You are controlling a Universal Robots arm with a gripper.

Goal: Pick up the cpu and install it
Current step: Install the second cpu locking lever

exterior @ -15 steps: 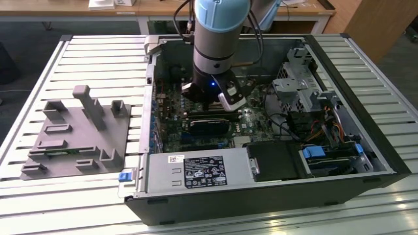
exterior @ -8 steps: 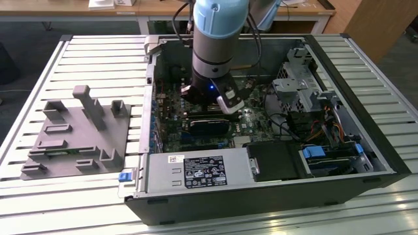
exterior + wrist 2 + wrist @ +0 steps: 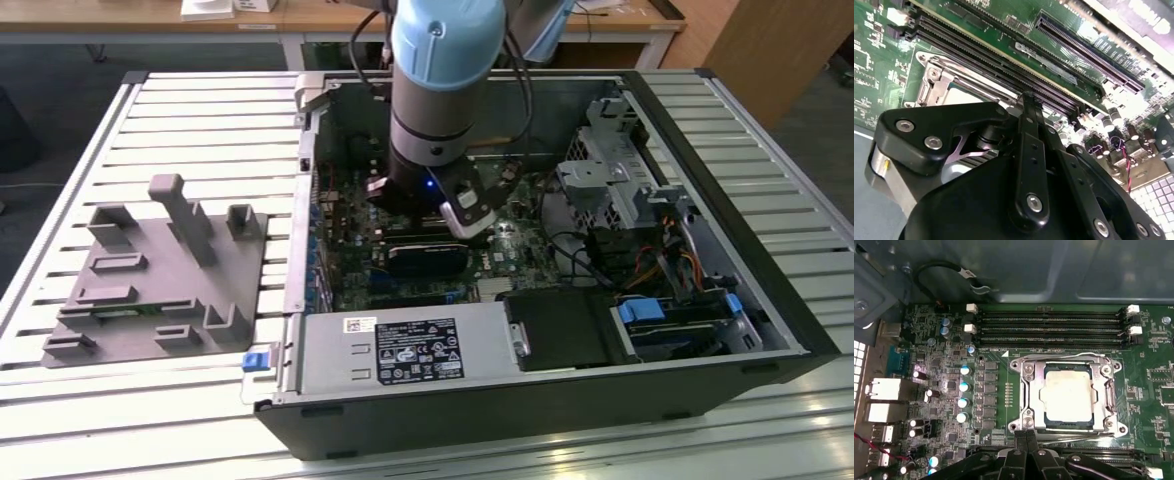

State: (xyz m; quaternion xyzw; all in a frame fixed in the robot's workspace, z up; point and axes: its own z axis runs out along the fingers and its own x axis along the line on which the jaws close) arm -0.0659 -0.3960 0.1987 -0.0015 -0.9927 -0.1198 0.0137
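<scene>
Cpu [image 3: 1070, 391] sits flat inside the metal socket frame [image 3: 1030, 390] on the motherboard [image 3: 994, 390], its pale silver top square to the opening in the first wrist view, so the placing looks done from here. Gripper [image 3: 1026, 436] hangs just beside the frame's near edge with its 2 black fingers pressed together and nothing between them. Judging by that, the job now is about a clean, level seat: the chip should lie flush with no corner riding up, and any touch from those closed tips ought to be light and straight down, never sideways across the lid. Crowding is the real worry. Memory slots [image 3: 1054, 325] run along the far side of the socket, a row of blue-topped capacitors [image 3: 964, 395] stands close on another side, and a looped cable [image 3: 949, 271] hangs against the case wall. In the exterior view the arm [image 3: 441, 90] reaches deep into the open computer case [image 3: 721, 300], with the grey plastic tray [image 3: 160, 280] well apart on the slatted table [image 3: 80, 150], at the exterior view's left.
</scene>
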